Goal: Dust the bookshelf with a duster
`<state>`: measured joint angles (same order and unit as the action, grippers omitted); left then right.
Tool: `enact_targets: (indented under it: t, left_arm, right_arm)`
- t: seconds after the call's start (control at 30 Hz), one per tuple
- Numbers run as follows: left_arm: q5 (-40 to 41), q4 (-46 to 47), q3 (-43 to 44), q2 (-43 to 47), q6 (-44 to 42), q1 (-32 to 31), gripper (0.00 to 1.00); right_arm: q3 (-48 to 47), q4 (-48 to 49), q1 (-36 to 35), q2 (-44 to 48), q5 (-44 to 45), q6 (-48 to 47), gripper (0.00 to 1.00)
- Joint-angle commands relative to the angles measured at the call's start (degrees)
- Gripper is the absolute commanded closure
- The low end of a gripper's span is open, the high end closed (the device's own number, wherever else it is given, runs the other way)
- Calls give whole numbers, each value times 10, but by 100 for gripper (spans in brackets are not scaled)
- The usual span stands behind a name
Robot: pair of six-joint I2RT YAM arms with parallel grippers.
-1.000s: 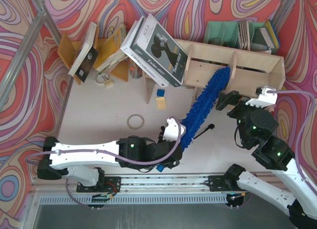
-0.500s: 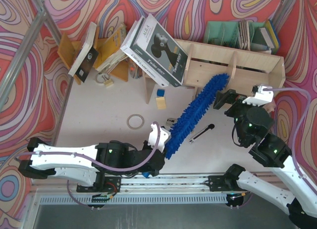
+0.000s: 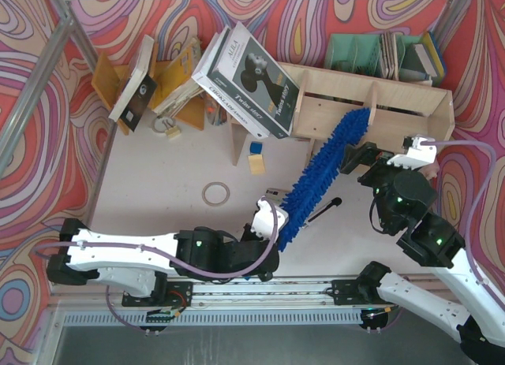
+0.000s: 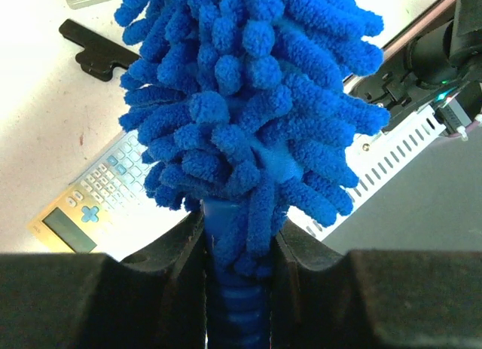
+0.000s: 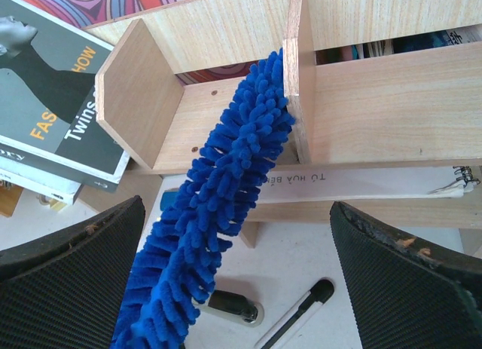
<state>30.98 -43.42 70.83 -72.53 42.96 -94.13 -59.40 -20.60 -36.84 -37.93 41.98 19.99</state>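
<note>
Long flat duster (image 3: 323,169): bright blue, shaggy microfibre strands, ribbed blue handle clamped tight in left end effector (image 4: 241,251). Slants from near centre to far right. Tip touches upright divider of bookshelf (image 3: 398,105), in compartment left of it. Pale plywood bookshelf, boxy open compartments. Spread wide, holding nothing: right end effector (image 3: 361,158), 2 black textured pads, just right of duster. Thin black pen (image 3: 322,210) on pale surface (image 3: 158,168) under duster. Glossy books (image 3: 248,73) lean at shelf's left end.
</note>
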Motion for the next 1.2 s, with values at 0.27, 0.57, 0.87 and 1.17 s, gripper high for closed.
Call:
enact_targets:
  t: [0.27,0.57,0.87,1.17]
  left_arm:
    - [4,83,16,-25,-42,52,100]
    - [-20,125,30,-49,-74,89,100]
    - [-37,162,59,-88,-106,102,100]
    - [25,150,34,-68,-69,117,100]
  right_arm:
    - [-2,6,-1,2,3,8,1]
    - [5,10,-1,5,7,1,1]
    - [9,10,-1,8,6,6,1]
    - [17,1,-1,16,7,13,1]
